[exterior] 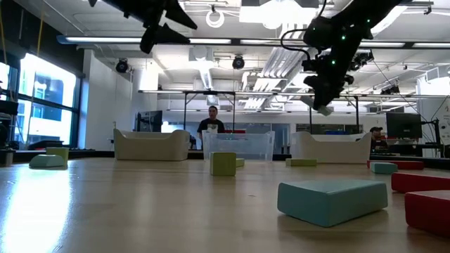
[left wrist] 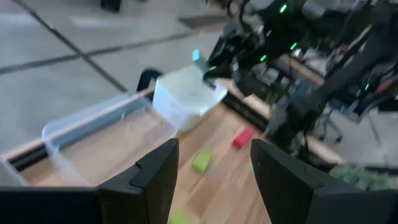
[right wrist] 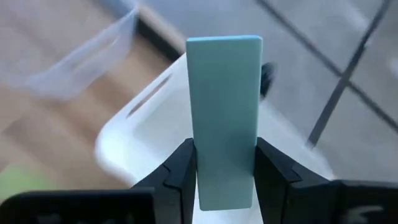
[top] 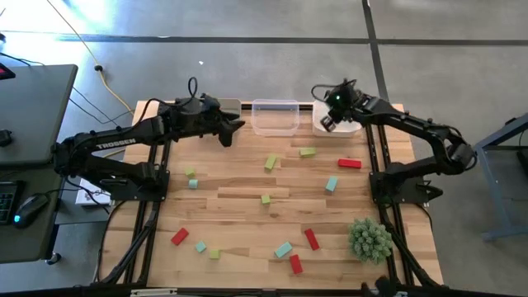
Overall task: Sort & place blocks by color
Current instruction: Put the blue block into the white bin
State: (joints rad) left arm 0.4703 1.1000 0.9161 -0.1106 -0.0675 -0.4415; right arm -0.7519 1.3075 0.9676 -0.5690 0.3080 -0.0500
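Overhead, the light wooden tabletop (top: 247, 198) carries scattered blocks: red ones (top: 350, 163), yellow-green ones (top: 308, 152) and teal ones (top: 331, 184), with a spiky green plant ball (top: 370, 239) near the right front corner. At the far edge stand a clear plastic bin (top: 275, 116) and, just beside it, a white bin (top: 338, 126). The right gripper (right wrist: 225, 186) hangs over the white bin, pinching an upright teal block (right wrist: 224, 112). The left gripper (left wrist: 214, 168) hovers beside the clear bin, fingers about half open with nothing between them. Beyond the table, grey concrete floor, bright windows, ceiling lights and a seated person (exterior: 211, 121).
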